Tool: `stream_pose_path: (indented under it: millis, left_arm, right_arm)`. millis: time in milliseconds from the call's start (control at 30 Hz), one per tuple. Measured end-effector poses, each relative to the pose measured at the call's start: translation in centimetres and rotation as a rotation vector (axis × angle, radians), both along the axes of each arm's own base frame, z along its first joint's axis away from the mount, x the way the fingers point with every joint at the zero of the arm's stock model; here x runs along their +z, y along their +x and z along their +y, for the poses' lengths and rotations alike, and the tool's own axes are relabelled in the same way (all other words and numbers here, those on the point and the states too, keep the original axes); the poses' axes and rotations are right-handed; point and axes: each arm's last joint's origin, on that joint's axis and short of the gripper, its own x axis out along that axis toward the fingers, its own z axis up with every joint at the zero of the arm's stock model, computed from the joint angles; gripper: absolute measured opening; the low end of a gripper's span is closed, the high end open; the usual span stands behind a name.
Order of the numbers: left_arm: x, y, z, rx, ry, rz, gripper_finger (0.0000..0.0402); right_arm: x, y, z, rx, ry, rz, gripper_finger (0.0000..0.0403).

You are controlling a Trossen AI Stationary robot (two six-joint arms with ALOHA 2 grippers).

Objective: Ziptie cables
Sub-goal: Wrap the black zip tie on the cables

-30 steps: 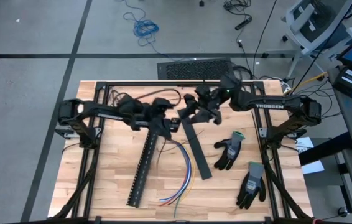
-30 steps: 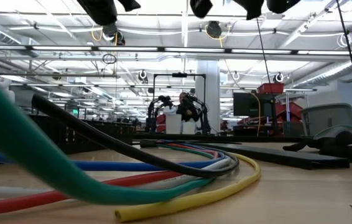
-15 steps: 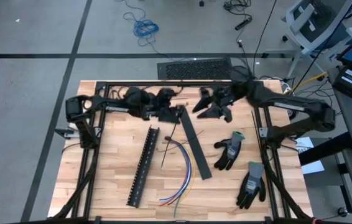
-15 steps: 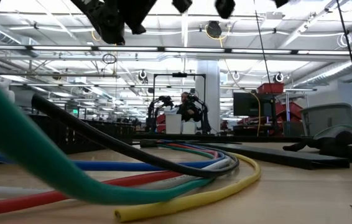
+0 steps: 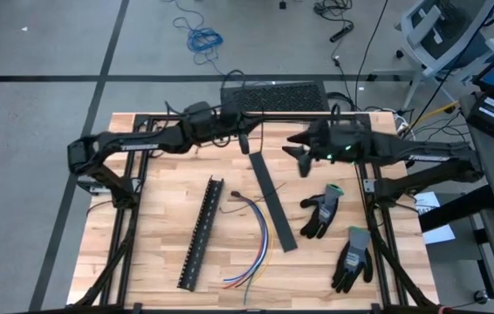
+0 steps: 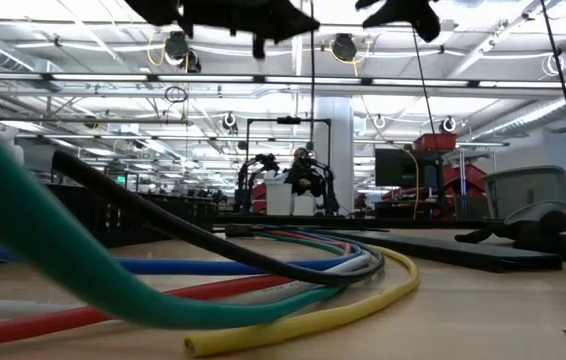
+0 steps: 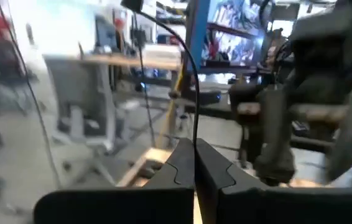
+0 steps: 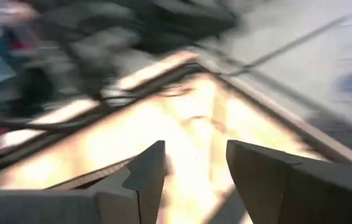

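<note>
Near mid-table lie the cables [image 5: 254, 237] — long axis far-to-near — well apart from both arms: left gripper [image 5: 243, 142], pinched on a thin strand [image 7: 191, 81], is farther; right gripper [image 5: 298, 155] gapes empty.

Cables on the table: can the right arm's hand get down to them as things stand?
Probably yes. The right hand hangs open above the table's far part, and the cables lie loose and uncovered between the slotted strip and the flat black strip. Nothing lies over them.

thin multicoloured cables [image 5: 258, 234], loose curved bundle, lying flat mid-table
</note>
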Motion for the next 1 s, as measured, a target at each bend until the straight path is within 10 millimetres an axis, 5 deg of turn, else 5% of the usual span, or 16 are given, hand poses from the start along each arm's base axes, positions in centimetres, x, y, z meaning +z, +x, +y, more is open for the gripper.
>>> stream_pose_path:
  millis: [267, 633, 1000]
  left_arm:
    - [1.1, 0.5, -2.1, -0.103, -0.011, -0.023, 0.0000]
    - [1.7, 0.4, -2.1, 0.115, -0.007, -0.090, 0.0000]
    - [2.1, 0.0, -2.2, 0.457, -0.294, -0.292, 0.0000]
  right_arm:
    - [-2.5, 5.0, 0.2, -0.026, -0.068, -0.074, 0.0164]
    - [-2.7, 4.8, 1.2, -0.391, -0.204, -0.061, 0.0164]
    - [-5.0, 7.0, 1.4, -0.429, -0.185, -0.039, 0.0164]
